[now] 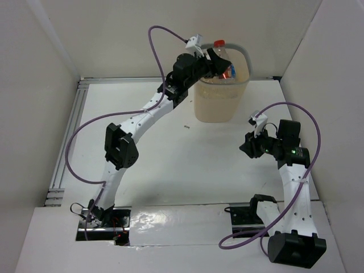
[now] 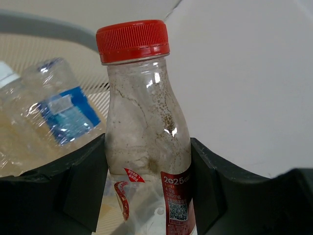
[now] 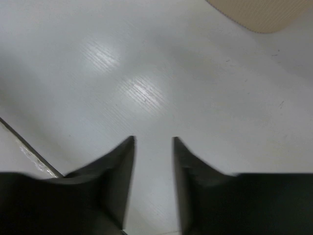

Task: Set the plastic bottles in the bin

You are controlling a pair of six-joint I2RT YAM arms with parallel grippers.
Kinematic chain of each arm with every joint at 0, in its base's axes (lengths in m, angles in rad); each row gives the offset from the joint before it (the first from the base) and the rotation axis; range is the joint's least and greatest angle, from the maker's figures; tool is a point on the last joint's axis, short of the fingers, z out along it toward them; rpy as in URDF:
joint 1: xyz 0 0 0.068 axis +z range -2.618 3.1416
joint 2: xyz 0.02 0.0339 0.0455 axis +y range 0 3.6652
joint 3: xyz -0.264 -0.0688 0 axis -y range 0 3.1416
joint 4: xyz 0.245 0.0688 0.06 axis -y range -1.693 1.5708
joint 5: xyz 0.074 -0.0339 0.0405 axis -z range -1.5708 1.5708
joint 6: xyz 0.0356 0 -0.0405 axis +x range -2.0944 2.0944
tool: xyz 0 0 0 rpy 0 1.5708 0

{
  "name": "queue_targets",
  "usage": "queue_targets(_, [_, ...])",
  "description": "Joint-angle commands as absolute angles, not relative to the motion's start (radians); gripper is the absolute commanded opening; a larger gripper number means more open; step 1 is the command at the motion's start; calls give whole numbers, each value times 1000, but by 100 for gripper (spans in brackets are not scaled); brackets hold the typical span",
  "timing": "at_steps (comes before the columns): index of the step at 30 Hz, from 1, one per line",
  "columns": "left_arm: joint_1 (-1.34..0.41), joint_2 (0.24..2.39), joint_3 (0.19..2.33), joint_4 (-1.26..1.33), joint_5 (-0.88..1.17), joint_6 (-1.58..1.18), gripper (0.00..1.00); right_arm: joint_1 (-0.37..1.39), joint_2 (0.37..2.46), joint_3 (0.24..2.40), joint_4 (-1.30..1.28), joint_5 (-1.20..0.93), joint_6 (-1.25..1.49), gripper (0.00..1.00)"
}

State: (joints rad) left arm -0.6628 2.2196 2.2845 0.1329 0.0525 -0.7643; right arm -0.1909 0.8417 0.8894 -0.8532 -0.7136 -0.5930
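My left gripper is shut on a small clear bottle with a red cap and red label and holds it over the open top of the beige meshed bin. The bottle's red cap shows above the bin's grey rim. Inside the bin lie other clear bottles, one blue-labelled and one with a white cap. My right gripper hangs open and empty over the bare table, right of the bin; in its wrist view the fingers stand apart with nothing between them.
White walls enclose the table on the left, back and right. An aluminium rail runs along the left edge. A corner of the bin shows at the top right of the right wrist view. A small dark speck lies on the table.
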Motion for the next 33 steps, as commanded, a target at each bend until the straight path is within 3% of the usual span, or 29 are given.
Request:
queue_targets(1, [-660, 2246, 2319, 201, -6, -775, 31, -198, 833, 896, -825, -707, -584, 54])
queue_targets(2, [-660, 2258, 2330, 201, -15, -775, 58, -198, 833, 896, -825, -707, -584, 62])
queue_targets(4, [-660, 2258, 2345, 189, -15, -764, 80, -198, 833, 896, -825, -707, -584, 75])
queue_targets(5, [-660, 2258, 2359, 189, -15, -753, 93, -198, 833, 896, -825, -707, -584, 87])
queue_targets(6, [-669, 2247, 2370, 189, -15, -738, 100, -198, 833, 896, -825, -707, -575, 99])
queue_targets(10, [-669, 2172, 2359, 166, -5, -698, 100, -198, 833, 887, -801, -707, -554, 100])
queue_targets(14, [-682, 1987, 2199, 178, 9, -634, 100, -198, 851, 887, -790, -716, -543, 100])
queue_targets(20, [-721, 1564, 1757, 100, 32, -494, 100, -198, 851, 914, -760, -697, -491, 100])
queue_targets(27, [-739, 1028, 994, -113, -104, -583, 100, -218, 842, 945, -697, -551, -258, 100])
queue_targets(33, [-758, 753, 772, -244, -186, -644, 100, -218, 842, 954, -675, -483, -218, 100])
